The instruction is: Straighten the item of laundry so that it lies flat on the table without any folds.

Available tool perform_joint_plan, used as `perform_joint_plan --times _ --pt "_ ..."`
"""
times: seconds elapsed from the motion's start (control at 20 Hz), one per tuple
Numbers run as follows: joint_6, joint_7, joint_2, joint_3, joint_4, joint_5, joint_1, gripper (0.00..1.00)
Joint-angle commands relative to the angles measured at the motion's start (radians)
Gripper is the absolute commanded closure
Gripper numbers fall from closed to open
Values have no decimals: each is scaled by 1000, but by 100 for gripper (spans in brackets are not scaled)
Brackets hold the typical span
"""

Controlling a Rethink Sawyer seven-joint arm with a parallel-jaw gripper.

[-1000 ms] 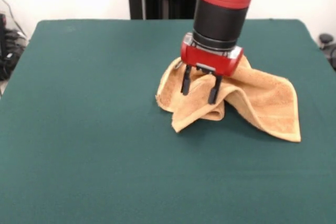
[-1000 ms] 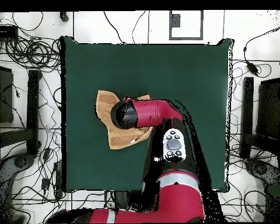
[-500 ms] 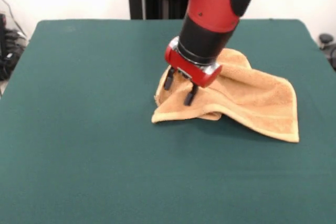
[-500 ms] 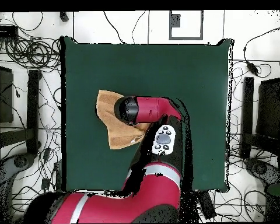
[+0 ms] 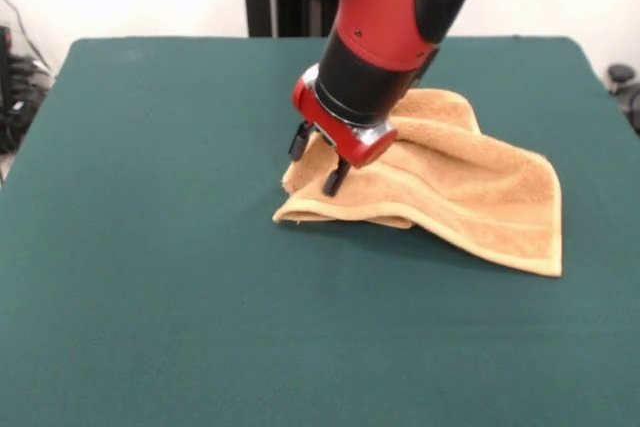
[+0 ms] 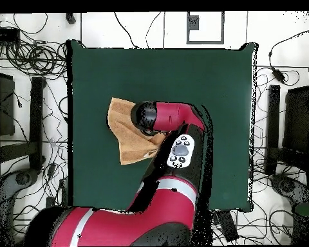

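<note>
Towel partly spread, long axis running right from gripper; left end doubled under. Jaws apart over that folded end, gripping nothing.

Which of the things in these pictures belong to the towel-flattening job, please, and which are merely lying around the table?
Belonging to the job:
- tan towel, still rumpled, one edge folded under
- green table
- robot's hand, open, fingers over the towel's end

Just lying about:
- cables on the floor
- black stands beside the table
</note>
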Motion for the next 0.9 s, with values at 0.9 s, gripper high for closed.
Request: perform_joint_plan --times 0.9 --pt "-150 135 103 65 -102 35 -44 0"
